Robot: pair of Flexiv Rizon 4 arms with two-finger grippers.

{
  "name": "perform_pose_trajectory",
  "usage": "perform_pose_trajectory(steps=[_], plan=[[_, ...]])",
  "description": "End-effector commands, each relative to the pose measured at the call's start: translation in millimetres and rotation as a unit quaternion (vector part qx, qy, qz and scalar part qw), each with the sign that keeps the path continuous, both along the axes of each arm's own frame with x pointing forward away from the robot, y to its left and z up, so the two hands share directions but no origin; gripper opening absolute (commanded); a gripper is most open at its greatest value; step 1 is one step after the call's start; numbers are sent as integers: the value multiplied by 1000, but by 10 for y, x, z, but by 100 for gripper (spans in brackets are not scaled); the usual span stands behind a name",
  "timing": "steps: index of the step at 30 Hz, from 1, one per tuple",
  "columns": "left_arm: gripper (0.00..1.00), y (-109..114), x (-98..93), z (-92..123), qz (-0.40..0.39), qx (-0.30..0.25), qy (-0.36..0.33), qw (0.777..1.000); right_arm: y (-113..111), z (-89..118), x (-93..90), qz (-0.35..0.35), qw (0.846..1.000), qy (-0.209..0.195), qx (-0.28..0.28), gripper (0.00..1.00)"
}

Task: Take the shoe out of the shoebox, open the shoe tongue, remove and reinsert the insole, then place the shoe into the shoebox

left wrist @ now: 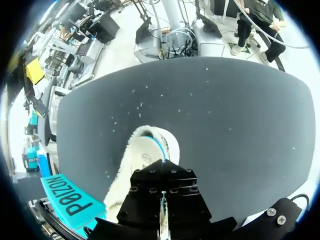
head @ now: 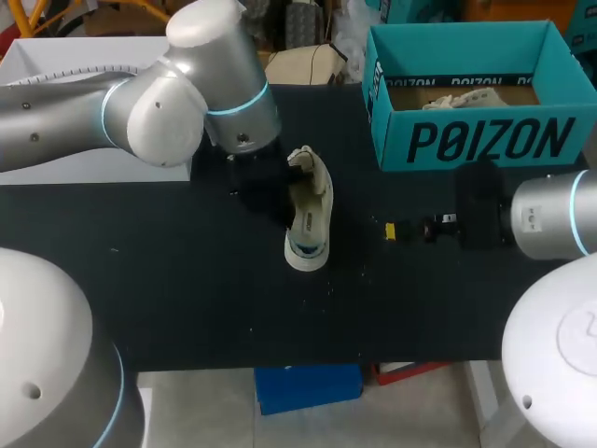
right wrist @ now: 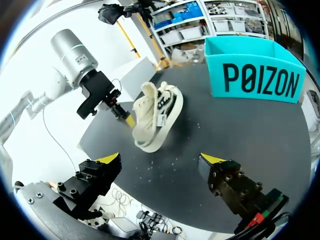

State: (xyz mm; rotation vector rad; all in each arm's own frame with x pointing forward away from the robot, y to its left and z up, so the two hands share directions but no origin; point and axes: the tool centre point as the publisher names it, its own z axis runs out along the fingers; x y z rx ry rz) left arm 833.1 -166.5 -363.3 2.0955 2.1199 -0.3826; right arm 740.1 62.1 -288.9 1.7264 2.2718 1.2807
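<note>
The shoe [head: 309, 213] is on the black table [head: 187, 289], about in the middle, standing upright on its sole. Its long way runs from the far side of the table to the near side. The round end with a bit of blue on it points to the near edge. I cannot tell if that end is the toe or the heel. The white sole faces down and the fuzzy open top faces up.

The blue-green shoebox [head: 471, 140] sits at the far right of the table, well apart from the shoe. It has no lid on. Inside is some crumpled paper [head: 466, 97] on a brown bottom.

The left gripper [right wrist: 129, 118] is right at the shoe's open top. Its fingers are pressed close together with a bit of the shoe pinched between them.

The right gripper [right wrist: 161, 159] is well above the table to the right of the shoe, not touching it. Its two yellow tips are spread wide with nothing between them.
</note>
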Motion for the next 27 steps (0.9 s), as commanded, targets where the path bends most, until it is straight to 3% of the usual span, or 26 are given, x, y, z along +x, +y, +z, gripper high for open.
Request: perform_pose_trajectory(steps=[1, 27], plan=[[0, -47, -4, -29, -3, 14, 3, 1000, -10, 0, 11, 2, 1000, 4, 1, 100], [0, -225, -36, -339, -28, 41, 40, 998, -10, 0, 11, 2, 1000, 4, 1, 100]])
